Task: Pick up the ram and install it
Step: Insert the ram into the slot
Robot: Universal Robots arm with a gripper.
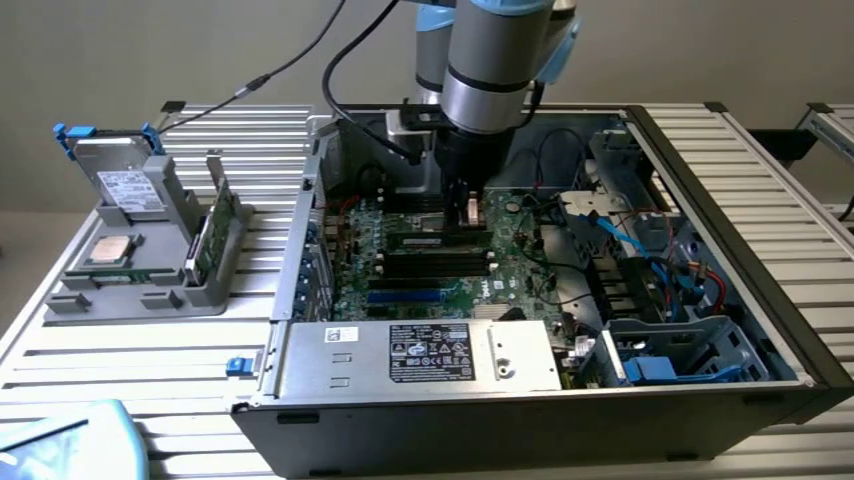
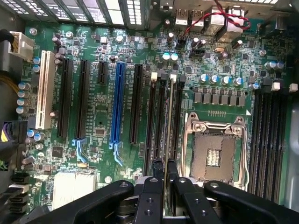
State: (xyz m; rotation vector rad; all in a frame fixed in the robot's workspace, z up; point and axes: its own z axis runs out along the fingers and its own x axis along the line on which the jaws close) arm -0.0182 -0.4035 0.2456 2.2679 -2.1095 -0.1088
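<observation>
My gripper [image 2: 164,164] is shut on the ram [image 2: 168,116], which shows edge-on as a thin strip between the two black fingers [image 2: 156,186]. The ram runs lengthwise along the black memory slots [image 2: 154,126] beside the open processor socket [image 2: 215,149], directly over them. Whether it touches a slot I cannot tell. In the exterior view the arm reaches down into the open computer case, and the gripper [image 1: 469,215] hangs just above the green motherboard [image 1: 400,270] with the ram [image 1: 470,210] between its fingers.
A grey holder [image 1: 134,290] on the exterior view's left carries an upright green board [image 1: 214,228], a silver-topped processor [image 1: 111,251] and a drive [image 1: 130,186]. The power supply [image 1: 420,355] lines the case front. Cables and a drive cage [image 1: 667,290] crowd the right.
</observation>
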